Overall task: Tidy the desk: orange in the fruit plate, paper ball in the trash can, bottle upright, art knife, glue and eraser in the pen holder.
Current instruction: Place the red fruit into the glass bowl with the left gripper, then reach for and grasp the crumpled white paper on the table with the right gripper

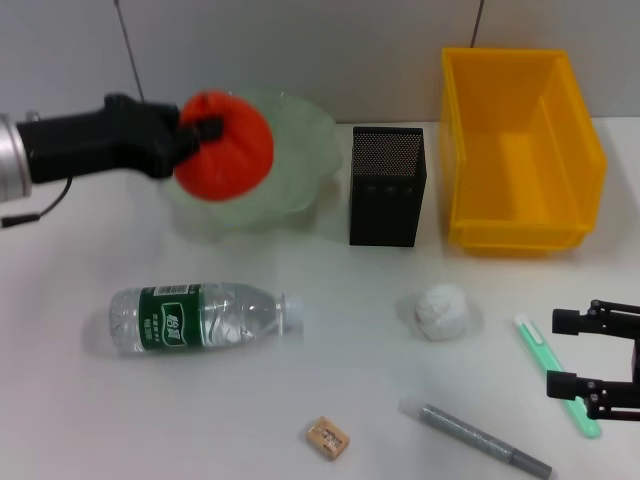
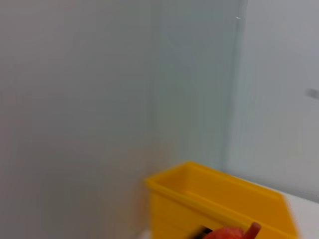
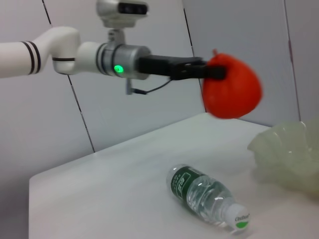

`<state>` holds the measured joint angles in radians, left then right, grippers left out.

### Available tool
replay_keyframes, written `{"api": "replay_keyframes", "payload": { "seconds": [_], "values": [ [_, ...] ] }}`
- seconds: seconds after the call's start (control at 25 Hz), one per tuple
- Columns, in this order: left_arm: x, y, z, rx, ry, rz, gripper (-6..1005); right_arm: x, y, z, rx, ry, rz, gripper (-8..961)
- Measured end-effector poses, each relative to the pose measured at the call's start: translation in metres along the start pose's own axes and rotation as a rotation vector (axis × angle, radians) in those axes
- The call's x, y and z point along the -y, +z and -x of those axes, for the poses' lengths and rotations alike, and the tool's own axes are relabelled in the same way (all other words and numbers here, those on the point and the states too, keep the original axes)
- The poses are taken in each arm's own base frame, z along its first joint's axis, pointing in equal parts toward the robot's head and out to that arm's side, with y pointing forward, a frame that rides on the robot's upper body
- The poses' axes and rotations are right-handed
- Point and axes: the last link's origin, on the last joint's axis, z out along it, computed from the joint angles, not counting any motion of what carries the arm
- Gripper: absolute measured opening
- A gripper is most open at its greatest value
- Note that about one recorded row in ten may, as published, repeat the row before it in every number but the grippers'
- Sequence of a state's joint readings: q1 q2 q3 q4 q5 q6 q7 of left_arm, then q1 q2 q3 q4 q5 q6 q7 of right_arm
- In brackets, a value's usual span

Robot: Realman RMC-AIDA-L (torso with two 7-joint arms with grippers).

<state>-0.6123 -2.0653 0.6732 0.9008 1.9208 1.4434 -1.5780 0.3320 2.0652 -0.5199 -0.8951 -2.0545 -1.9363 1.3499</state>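
Orange [image 1: 228,148] in the air, pinched in the jaws of the left gripper [image 1: 200,130], held over the near-left part of the fruit plate [image 1: 305,150]; from the right wrist view it hangs clearly above the plate's rim, not yet set down. So step one is underway, not finished. Everything else looks untouched: bottle [image 1: 200,317] lying on its side on the tabletop [image 1: 80,420], cap toward the paper ball [image 1: 441,311], which sits on the tabletop in front of the trash can [image 1: 520,150]. Eraser [image 1: 328,438] lies near the front edge. Pen holder [image 1: 388,186] stands between plate and trash can; nothing shows above its rim, though its inside is not really visible. Right gripper [image 1: 600,363] low at the right edge, jaws spread, a pale green stick-like item [image 1: 528,338] beneath it and partly covered. A grey pen-like item [image 1: 480,436] lies nearby; which is knife and which is glue I cannot tell.
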Motion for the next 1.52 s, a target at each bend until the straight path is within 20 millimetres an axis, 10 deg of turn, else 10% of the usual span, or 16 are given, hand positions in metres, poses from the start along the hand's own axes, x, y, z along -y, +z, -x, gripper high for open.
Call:
{"api": "replay_keyframes", "payload": {
  "seconds": [0.36,0.72,1.08,1.52],
  "values": [
    [0.033,0.060,-0.004,-0.024,-0.105,-0.228,79,0.002,0.008,0.005,0.013,-0.010,0.012,742],
    [0.025,0.103,0.002,0.121,0.005,-0.273,138,0.004,0.011,0.008,0.015,-0.016,0.019,738],
    [0.027,0.108,0.009,0.118,-0.010,-0.350,196,0.004,0.012,0.007,0.017,-0.006,0.014,734],
    [0.015,0.091,-0.005,0.016,-0.006,-0.238,612,0.009,0.013,0.010,0.019,-0.004,-0.002,729]
  ]
}}
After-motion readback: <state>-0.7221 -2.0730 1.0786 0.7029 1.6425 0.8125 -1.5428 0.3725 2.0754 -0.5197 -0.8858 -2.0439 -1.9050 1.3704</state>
